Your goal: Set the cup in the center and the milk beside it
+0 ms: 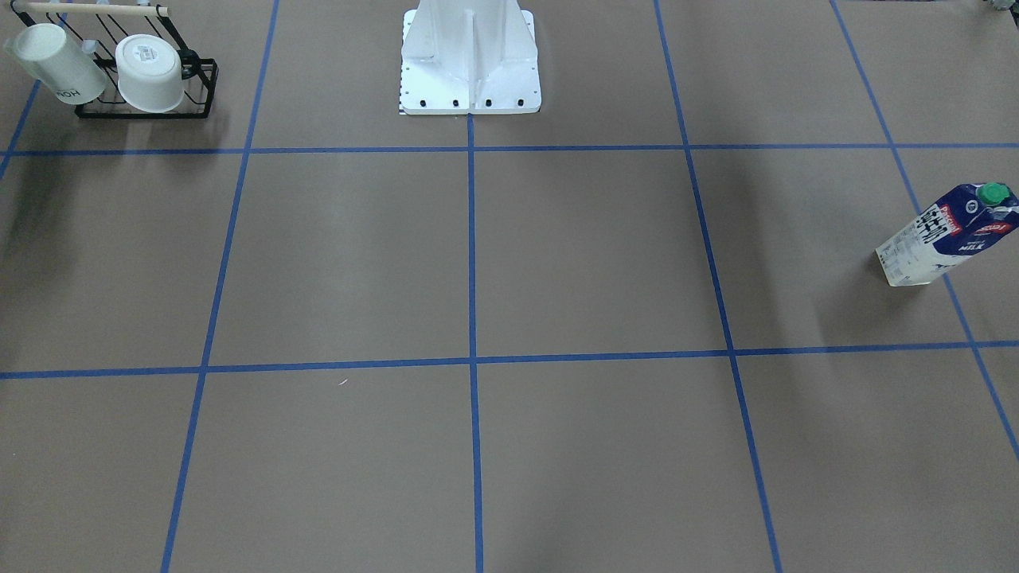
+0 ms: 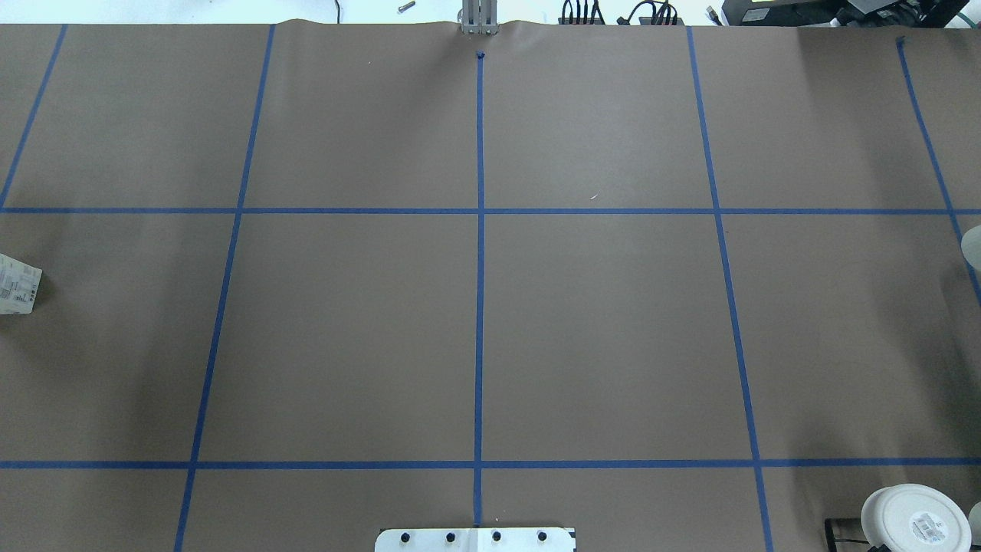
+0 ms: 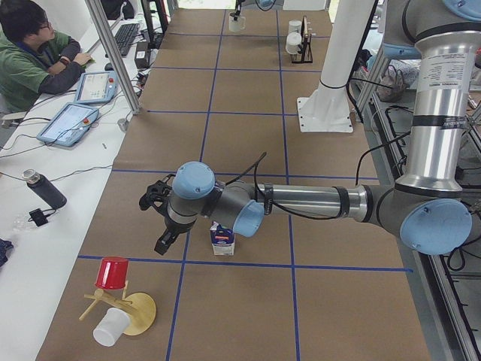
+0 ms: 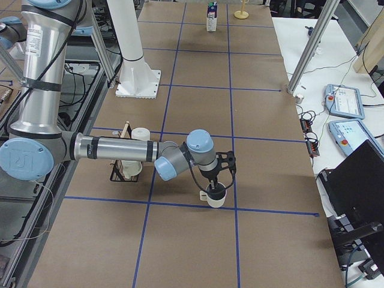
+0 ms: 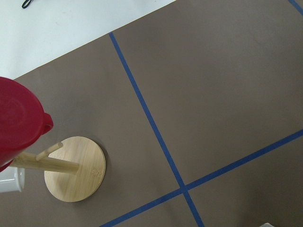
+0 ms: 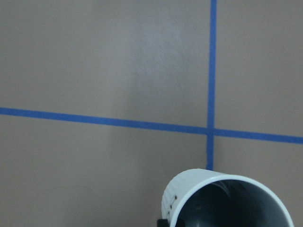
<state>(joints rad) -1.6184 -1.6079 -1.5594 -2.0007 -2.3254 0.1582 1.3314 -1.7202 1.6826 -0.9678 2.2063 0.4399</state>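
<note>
The cup (image 4: 214, 197) is a small white mug with a dark grey inside. It is held up over a blue tape crossing near the table's right end and fills the bottom of the right wrist view (image 6: 227, 198). My right gripper (image 4: 219, 177) is closed on it and holds it above the table. The milk (image 1: 947, 235), a blue-and-white carton with a green cap, stands upright near the left end. It also shows in the exterior left view (image 3: 222, 242). My left gripper (image 3: 159, 226) hovers beside it, wide open.
A black rack (image 1: 147, 107) holds two other white cups (image 1: 150, 73) near the robot base (image 1: 470, 87). A wooden mug tree (image 5: 75, 169) with a red cup (image 5: 16, 123) and a white cup (image 3: 111, 327) stands at the left end. An operator (image 3: 34, 60) sits at the far side.
</note>
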